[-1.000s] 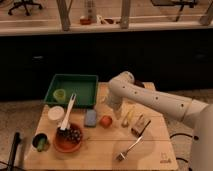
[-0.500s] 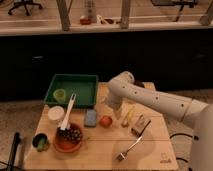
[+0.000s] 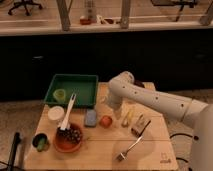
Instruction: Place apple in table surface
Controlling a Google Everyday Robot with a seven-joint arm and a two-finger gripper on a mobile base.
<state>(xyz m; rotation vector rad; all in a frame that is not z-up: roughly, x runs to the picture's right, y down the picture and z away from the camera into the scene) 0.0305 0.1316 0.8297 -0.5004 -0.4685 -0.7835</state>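
The apple (image 3: 105, 121), small and orange-red, sits on the table surface (image 3: 150, 150), a light tan wooden top with plank seams. It lies near the middle of the table, just right of a small blue block (image 3: 90, 118) and just left of a pale yellow item (image 3: 128, 117) whose shape is hard to make out.

A white robot arm (image 3: 150, 100) reaches in from the right edge, where its base is cut off from view. It bends at an elbow above the table's back edge and points down toward the apple. The gripper (image 3: 116, 111) hangs at the end of the arm, just above and to the right of the apple. It blends into the arm's white casing, and I cannot tell how the jaws stand, but they do not grip the fruit.

To the left, a green tray (image 3: 85, 85) holds a small yellow-green cup (image 3: 60, 94). In front of it are a white cup (image 3: 56, 114) and an orange bowl (image 3: 68, 138) of dark grapes, with a white utensil (image 3: 69, 109) leaning from the bowl toward the tray. A dark green cup (image 3: 40, 142) stands at the front left corner. A fork (image 3: 129, 148) lies near the front, and a brownish block (image 3: 140, 125) lies right of the yellow item; its details are unclear.
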